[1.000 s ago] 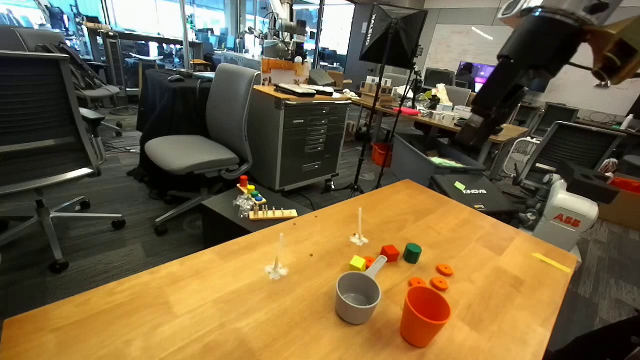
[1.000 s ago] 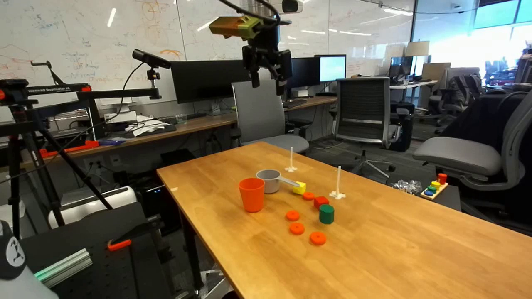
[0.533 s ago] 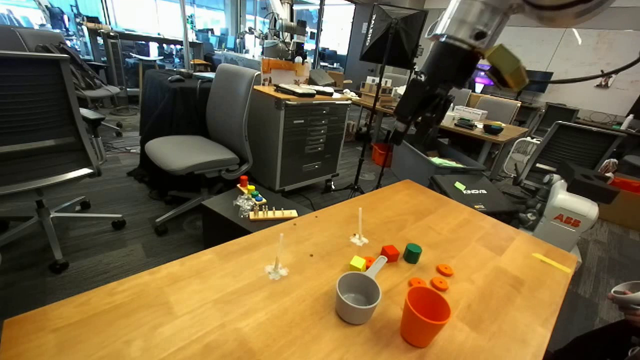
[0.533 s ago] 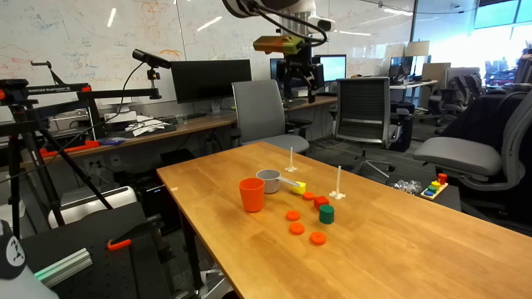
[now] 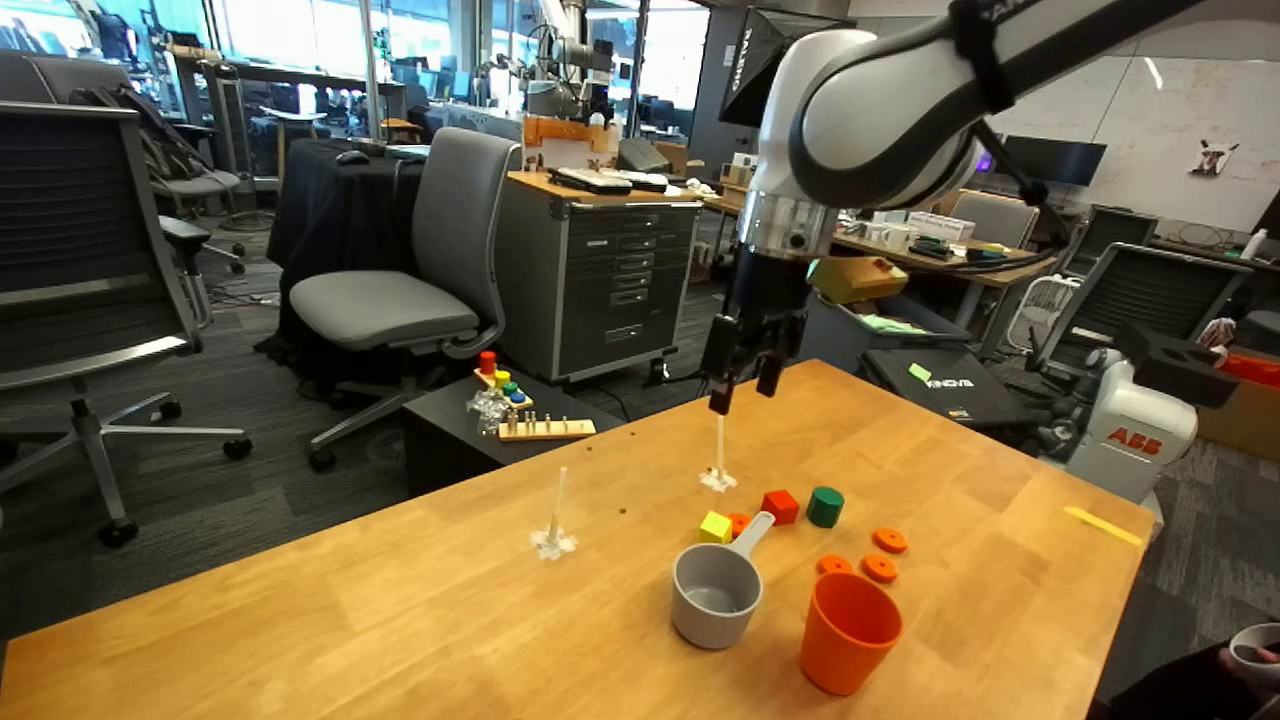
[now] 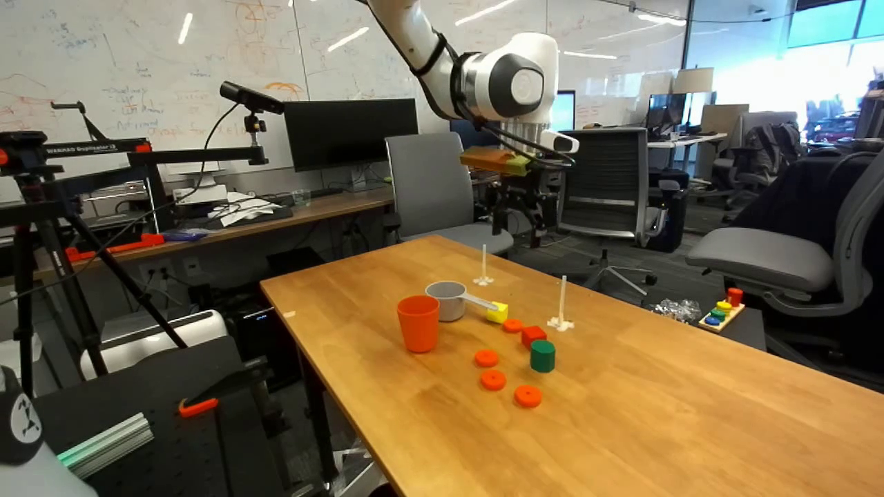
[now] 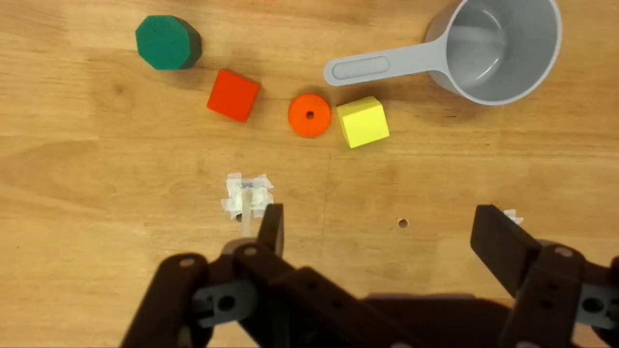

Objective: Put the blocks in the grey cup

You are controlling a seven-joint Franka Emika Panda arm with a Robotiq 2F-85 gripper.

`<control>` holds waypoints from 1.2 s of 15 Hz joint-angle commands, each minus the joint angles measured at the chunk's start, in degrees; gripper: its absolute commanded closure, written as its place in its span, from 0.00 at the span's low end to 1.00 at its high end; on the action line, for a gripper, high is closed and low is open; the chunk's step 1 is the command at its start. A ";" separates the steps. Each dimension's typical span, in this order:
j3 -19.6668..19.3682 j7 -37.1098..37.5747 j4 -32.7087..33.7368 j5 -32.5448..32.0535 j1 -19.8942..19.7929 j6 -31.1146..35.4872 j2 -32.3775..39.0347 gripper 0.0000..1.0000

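Observation:
The grey cup [image 5: 710, 622] stands upright on the table, its handle toward the blocks. It also shows in an exterior view [image 6: 452, 305] and in the wrist view [image 7: 527, 58]. Its inside looks empty. The yellow block [image 7: 363, 122] lies near the handle. An orange disc [image 7: 310, 116] lies beside it, then the red block [image 7: 233, 95] and the green block [image 7: 164, 42]. Several more orange discs [image 6: 493, 379] lie near the orange-red cup. My gripper [image 7: 379, 212] is open and empty, high above the table, with the blocks ahead of its fingers. It shows in both exterior views [image 5: 745, 395] [image 6: 518, 237].
The taller orange-red cup [image 5: 850, 640] stands beside the grey cup. Two thin upright pegs [image 6: 484, 262] [image 6: 563, 304] are taped to the table. In the wrist view, a peg [image 7: 246, 205] is close to the left finger. The wooden table [image 5: 400, 600] has a far edge below the arm.
My arm has swung in over the table and come lower, moving left in one exterior view and right in another. The blocks and both cups have not moved.

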 commanded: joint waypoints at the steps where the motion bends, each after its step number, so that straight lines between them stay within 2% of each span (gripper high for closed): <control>1: 1.07 1.19 13.17 -2.19 1.55 -7.52 8.92 0.00; 5: 1.90 0.37 19.30 -2.96 3.28 -11.58 14.07 0.00; 8: 0.85 0.71 21.61 -4.22 3.76 -13.19 16.46 0.00; 13: -0.51 2.17 18.12 -5.49 3.41 -11.93 16.19 0.00; 18: -1.01 2.66 18.46 -5.60 2.86 -12.69 17.42 0.00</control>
